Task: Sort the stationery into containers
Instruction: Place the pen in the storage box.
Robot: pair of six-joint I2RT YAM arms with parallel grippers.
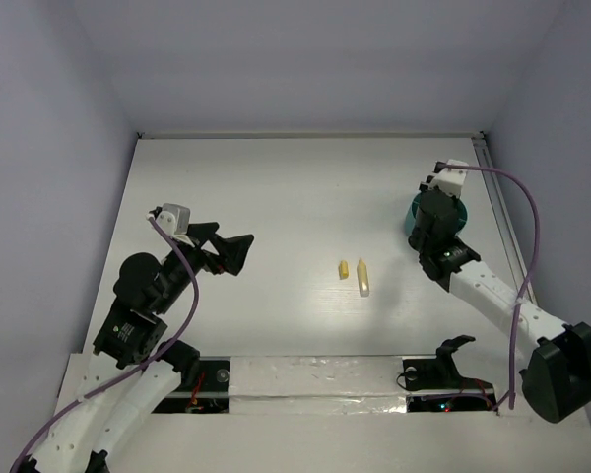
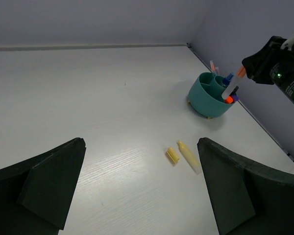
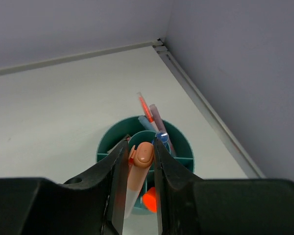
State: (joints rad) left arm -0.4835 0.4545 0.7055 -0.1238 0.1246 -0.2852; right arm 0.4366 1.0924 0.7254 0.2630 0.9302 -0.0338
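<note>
My right gripper (image 3: 139, 147) is shut on the orange highlighter (image 3: 144, 156), which has an orange cap and a white body. It holds it tilted over the round teal organiser (image 3: 105, 142) at the table's far right (image 1: 461, 215). The highlighter's lower end is at the organiser's near rim (image 2: 232, 87). A thin pink pen (image 3: 144, 107), a purple marker (image 3: 157, 117), a blue-white pen (image 3: 160, 136) and an orange stub (image 3: 149, 200) stand in the compartments. A yellow marker (image 1: 363, 277) and its yellow cap (image 1: 343, 268) lie mid-table. My left gripper (image 1: 234, 244) is open and empty, left of them.
A metal rail (image 1: 502, 217) runs along the table's right edge, close behind the organiser. Grey walls close in the back and both sides. A taped white strip (image 1: 315, 379) lies along the front edge between the arm bases.
</note>
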